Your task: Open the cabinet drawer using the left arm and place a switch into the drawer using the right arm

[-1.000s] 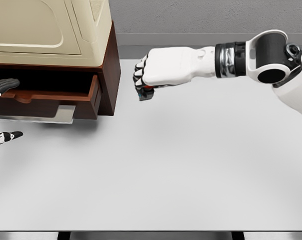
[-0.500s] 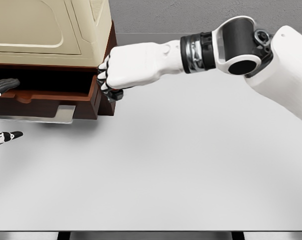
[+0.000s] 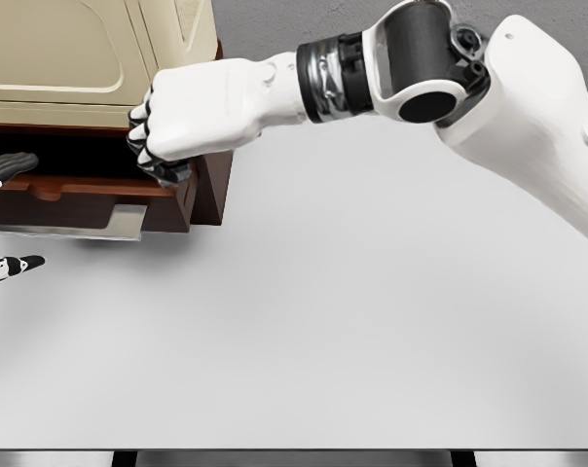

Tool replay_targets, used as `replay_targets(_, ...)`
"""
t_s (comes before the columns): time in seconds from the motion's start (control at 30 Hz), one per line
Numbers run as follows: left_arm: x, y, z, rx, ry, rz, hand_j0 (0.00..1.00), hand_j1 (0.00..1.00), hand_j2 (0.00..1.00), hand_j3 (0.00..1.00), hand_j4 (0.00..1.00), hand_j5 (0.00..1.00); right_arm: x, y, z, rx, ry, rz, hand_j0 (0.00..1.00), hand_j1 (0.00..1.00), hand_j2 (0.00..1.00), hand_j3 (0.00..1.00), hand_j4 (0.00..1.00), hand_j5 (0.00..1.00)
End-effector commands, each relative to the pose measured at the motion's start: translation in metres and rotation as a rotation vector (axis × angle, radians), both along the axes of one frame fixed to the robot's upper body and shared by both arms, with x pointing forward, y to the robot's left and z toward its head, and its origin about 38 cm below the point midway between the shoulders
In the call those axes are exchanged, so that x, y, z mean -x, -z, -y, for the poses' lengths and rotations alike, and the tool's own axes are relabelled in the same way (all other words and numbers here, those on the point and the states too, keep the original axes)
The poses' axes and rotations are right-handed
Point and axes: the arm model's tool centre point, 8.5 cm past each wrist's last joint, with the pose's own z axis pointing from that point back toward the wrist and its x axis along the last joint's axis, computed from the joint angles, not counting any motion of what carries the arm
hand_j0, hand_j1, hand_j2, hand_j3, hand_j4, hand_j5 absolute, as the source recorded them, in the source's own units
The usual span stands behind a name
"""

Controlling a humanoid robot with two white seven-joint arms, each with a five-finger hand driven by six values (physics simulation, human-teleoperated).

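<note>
Inside the curled fingers of the right hand (image 3: 177,122) the switch cannot be made out; only dark fingertips show under the white knuckles, so whether the fist is clamped on it cannot be told from this view. That fist hangs over the right end of the open drawer (image 3: 99,190), just above its brown front edge, with the forearm reaching in from the right across the far part of the table (image 3: 372,321). The drawer is pulled out toward the near side from the brown cabinet (image 3: 214,185), and its dark hollow shows behind the front board. A pale, shiny strip lies under the drawer on its near side. On top of the cabinet sits a cream-coloured box (image 3: 90,53) with rounded panels. At the left edge the left hand (image 3: 4,214) shows only in part: one dark finger near the drawer's left end and a black-and-white fingertip lower down, well apart from each other, fingers spread and grasping nothing. The table top is plain light grey.
</note>
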Motion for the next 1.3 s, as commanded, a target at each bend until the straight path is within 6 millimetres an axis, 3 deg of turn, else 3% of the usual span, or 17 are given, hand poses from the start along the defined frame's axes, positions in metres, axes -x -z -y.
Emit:
replay_targets(0.0, 0.0, -0.001, 0.0, 0.007, 0.0, 0.0, 1.0, 1.0, 1.0, 1.0, 1.0, 1.0, -0.003, 0.001, -0.007, -0.008, 0.003, -0.018, 0.36, 0.36, 0.36, 0.36, 0.36, 0.36)
replay_targets(0.27, 0.0, -0.001, 0.0, 0.006, 0.001, -0.001, 1.0, 1.0, 1.0, 1.0, 1.0, 1.0, -0.021, 0.008, -0.038, 0.002, 0.021, -0.07, 0.36, 0.36, 0.36, 0.36, 0.36, 0.36)
replay_targets(0.67, 0.0, -0.001, 0.0, 0.007, 0.0, 0.0, 1.0, 1.0, 1.0, 1.0, 1.0, 1.0, -0.035, 0.02, -0.065, 0.048, 0.05, -0.11, 0.36, 0.36, 0.36, 0.36, 0.36, 0.36)
replay_targets(1.27, 0.0, -0.001, 0.0, 0.009, 0.0, 0.001, 1.0, 1.0, 1.0, 1.0, 1.0, 1.0, -0.042, 0.024, -0.085, 0.074, 0.067, -0.121, 0.37, 0.37, 0.37, 0.37, 0.37, 0.37)
